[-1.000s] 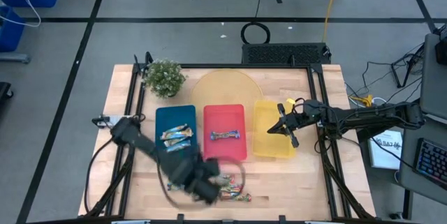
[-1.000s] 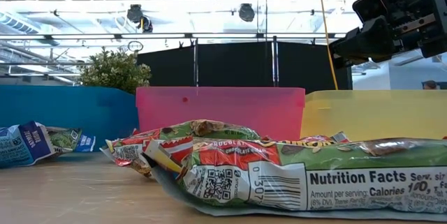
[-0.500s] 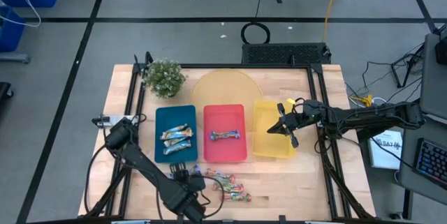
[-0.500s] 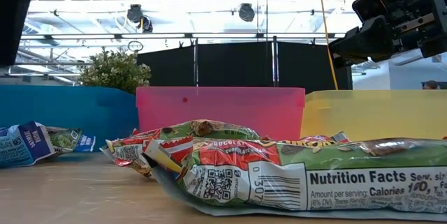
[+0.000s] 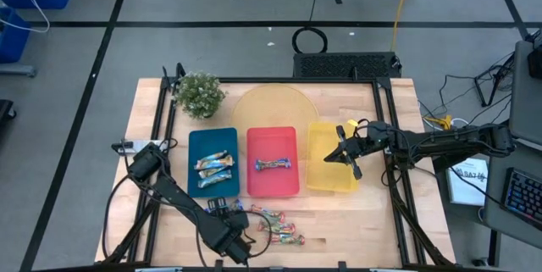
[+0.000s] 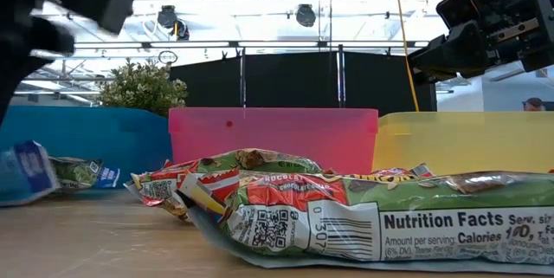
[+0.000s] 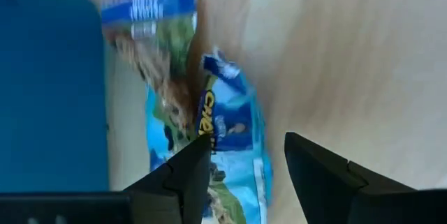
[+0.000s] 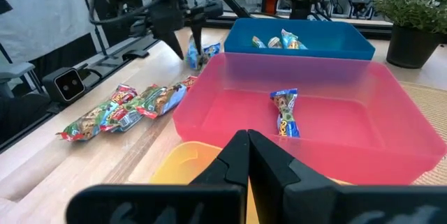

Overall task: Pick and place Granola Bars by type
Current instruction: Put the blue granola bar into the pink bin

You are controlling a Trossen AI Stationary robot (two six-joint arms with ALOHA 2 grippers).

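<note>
Tabletop wrapper [image 6: 381, 226] reads "Nutrition Facts", "Calories", "Chocolate".

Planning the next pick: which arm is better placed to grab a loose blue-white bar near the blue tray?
Left. The left gripper hangs open right over the blue-white shiny-wrapper bar beside the blue rectangular tray. The right gripper sits shut over the yellow tray.

One camera looks straight down on the whole desk [image 5: 339, 213]. Another sits at desk level, close behind the loose bars [image 6: 381, 213]. Both wrist cameras look along their jaws; all share those bars.
</note>
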